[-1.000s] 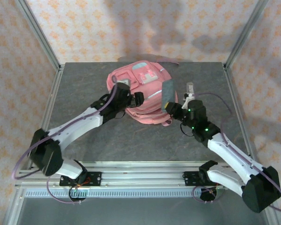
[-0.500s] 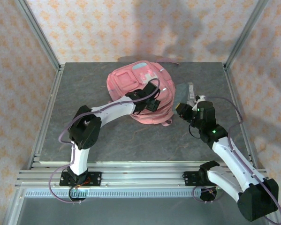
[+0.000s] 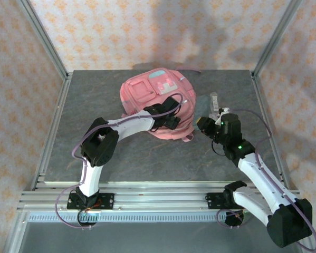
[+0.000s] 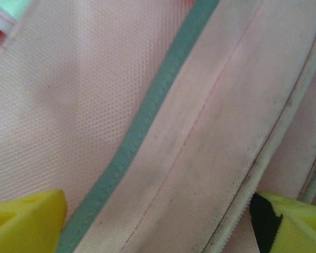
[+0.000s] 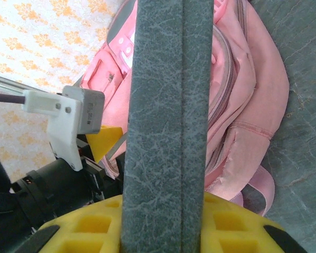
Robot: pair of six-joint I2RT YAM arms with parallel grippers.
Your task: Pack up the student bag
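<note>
The student bag (image 3: 152, 100) is a pink backpack lying at the table's back middle, with its light-blue patch (image 3: 162, 80) facing up. My left gripper (image 3: 171, 115) hovers low over the bag's right side, open. In the left wrist view its yellow fingertips (image 4: 26, 221) stand wide on either side of pink fabric, a grey trim stripe (image 4: 147, 116) and a zip edge (image 4: 276, 153). My right gripper (image 3: 204, 124) is just right of the bag, shut on a flat grey marbled book (image 5: 165, 105). The book stands on edge beside the bag (image 5: 242, 95).
A small pale object (image 3: 214, 100) lies on the grey tabletop (image 3: 94, 116) behind my right gripper. The bag's pink strap loop (image 3: 187, 138) sticks out at its near right corner. Aluminium frame posts (image 3: 44, 47) rise at the back corners. My left gripper's white housing (image 5: 73, 121) sits close beside the book.
My left arm has moved a little to the right over the bag and its jaws have opened wider. My right gripper has carried the book a little to the right.
</note>
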